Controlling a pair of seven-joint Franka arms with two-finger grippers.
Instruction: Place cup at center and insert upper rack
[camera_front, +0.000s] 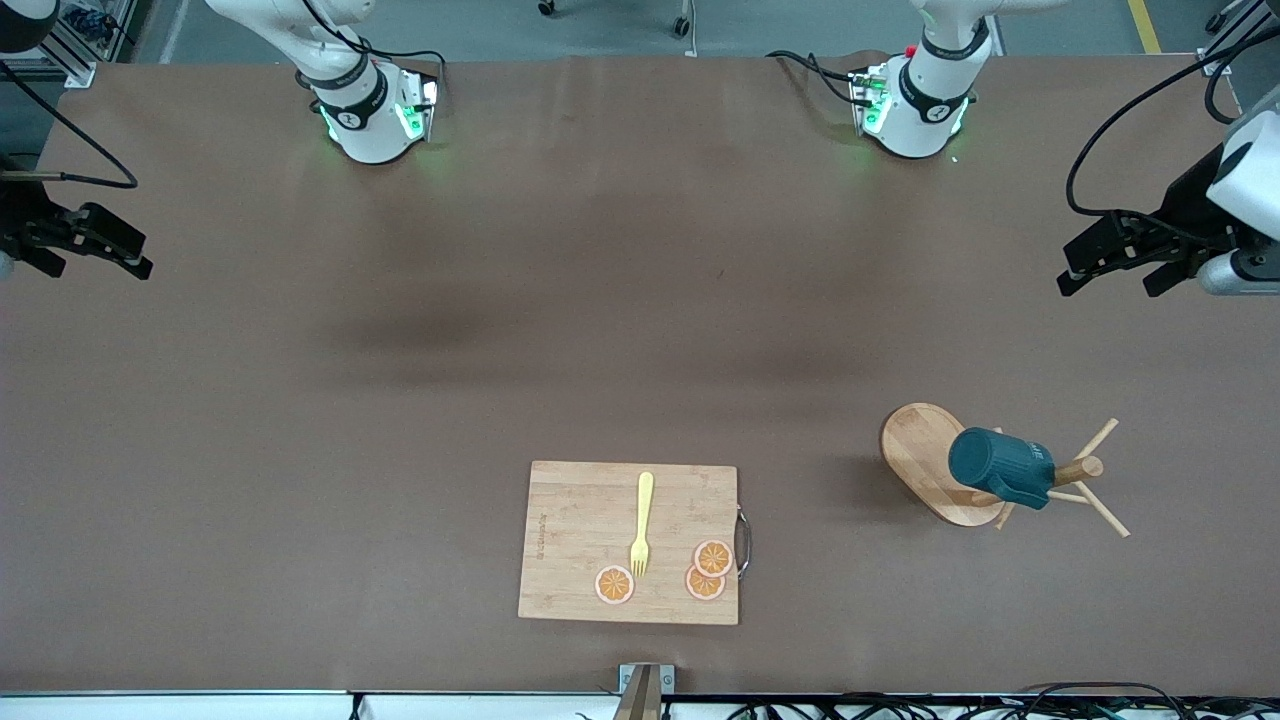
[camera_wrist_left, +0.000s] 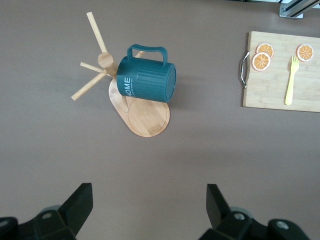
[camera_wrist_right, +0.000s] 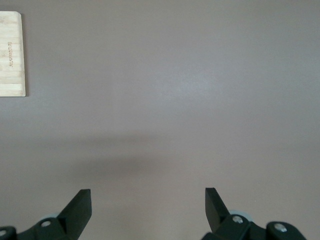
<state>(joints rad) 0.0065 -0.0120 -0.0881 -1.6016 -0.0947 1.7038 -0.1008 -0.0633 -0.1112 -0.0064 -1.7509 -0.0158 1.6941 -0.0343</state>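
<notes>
Left gripper (camera_front: 1110, 275): two black, wedge-shaped fingers (camera_wrist_left: 80, 202) spread wide, holding nothing, raised over bare table (camera_front: 400, 420) at the left arm's end. Right gripper (camera_front: 85, 255): an identical pair of fingers (camera_wrist_right: 80, 205), equally wide apart and empty, over bare table at the right arm's end. The left arm is moving; the right arm waits.

Table surface: matte brown, smooth and uniform.

Upper rack (camera_front: 935, 465): one mug tree of light wood, with a flat oval base, a round central post and thin round pegs. It stands toward the left arm's end of the table, nearer the front camera than the left gripper.

Cup (camera_front: 1000, 468): one dark teal mug with a vertically ribbed outside, white lettering near the rim and a small loop handle. It hangs tilted on the rack, above the oval base; its inside cannot be seen.

Cutting board (camera_front: 628, 542): one rectangular slab of pale wood with a metal handle on the short edge facing the rack, lying near the table's front edge, well apart from the rack. On it: one yellow fork (camera_front: 641, 525) and three round orange slices (camera_front: 705, 570), two of them overlapping.
</notes>
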